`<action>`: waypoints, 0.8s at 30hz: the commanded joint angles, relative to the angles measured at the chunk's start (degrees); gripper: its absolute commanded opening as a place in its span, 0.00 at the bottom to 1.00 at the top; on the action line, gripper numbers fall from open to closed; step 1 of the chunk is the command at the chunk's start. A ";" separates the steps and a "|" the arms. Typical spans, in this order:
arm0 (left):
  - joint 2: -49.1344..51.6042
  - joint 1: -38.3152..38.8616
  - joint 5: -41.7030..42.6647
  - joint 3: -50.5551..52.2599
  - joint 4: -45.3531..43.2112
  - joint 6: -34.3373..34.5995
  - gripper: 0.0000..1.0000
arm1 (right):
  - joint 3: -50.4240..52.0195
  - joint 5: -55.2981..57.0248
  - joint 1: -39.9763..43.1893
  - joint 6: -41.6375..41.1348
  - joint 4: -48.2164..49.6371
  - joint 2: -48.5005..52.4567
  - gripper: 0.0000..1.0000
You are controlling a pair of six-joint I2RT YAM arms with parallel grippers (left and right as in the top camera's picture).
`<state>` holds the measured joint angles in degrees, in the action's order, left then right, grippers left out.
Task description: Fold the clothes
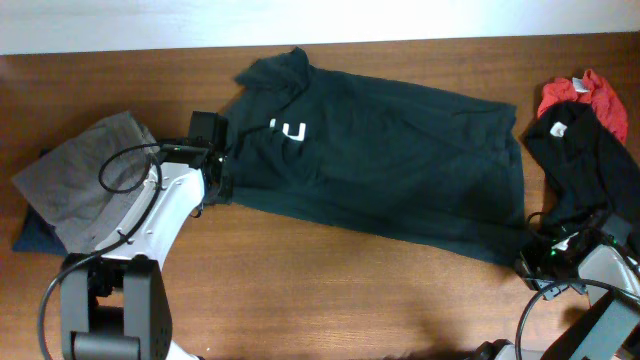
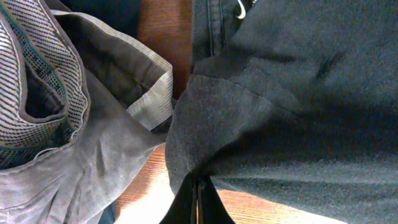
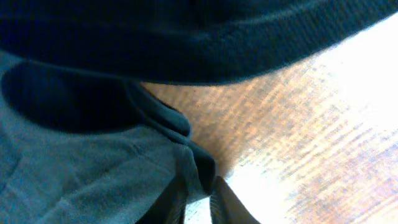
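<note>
The shirt [image 1: 380, 160] lay flat on the table [image 1: 300, 290], stretched between my two claws. My left claw [image 2: 198, 204] was pinched tight on one edge. My right claw [image 3: 201, 204] was squeezed narrow on the far bottom corner. I held both ends so I could lift and fold it. Grey clothes [image 1: 90, 175] sat just beside my left claw.

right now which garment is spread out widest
The dark green T-shirt with white letters, across the table's middle; the grey garment at left, black garment and red garment at right lie in smaller heaps.
</note>
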<state>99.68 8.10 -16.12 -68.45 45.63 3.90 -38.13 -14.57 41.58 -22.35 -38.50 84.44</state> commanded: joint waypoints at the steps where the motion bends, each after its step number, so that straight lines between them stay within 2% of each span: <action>1: -0.33 0.00 -1.25 -0.48 0.04 -0.68 0.01 | 0.20 2.51 0.07 -1.09 -0.24 0.04 0.13; 5: -0.39 0.00 -1.29 -0.50 0.59 -0.24 0.00 | -0.44 5.66 0.07 -1.09 -1.22 0.02 0.04; 10: -1.09 -0.07 -1.73 -0.50 2.58 5.64 0.00 | -7.54 14.23 1.51 -1.11 -10.73 -0.04 0.04; 14: -2.10 -0.04 -0.46 -0.50 6.43 9.60 0.00 | -11.54 15.30 1.90 -1.81 -16.04 -0.52 0.04; 24: -2.23 -0.04 0.44 -0.50 16.92 12.83 0.00 | -12.63 19.78 1.90 -1.99 -22.62 -0.90 0.04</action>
<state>98.98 8.14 -14.98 -68.47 61.32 13.98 -49.71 0.12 42.89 -23.79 -60.80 84.44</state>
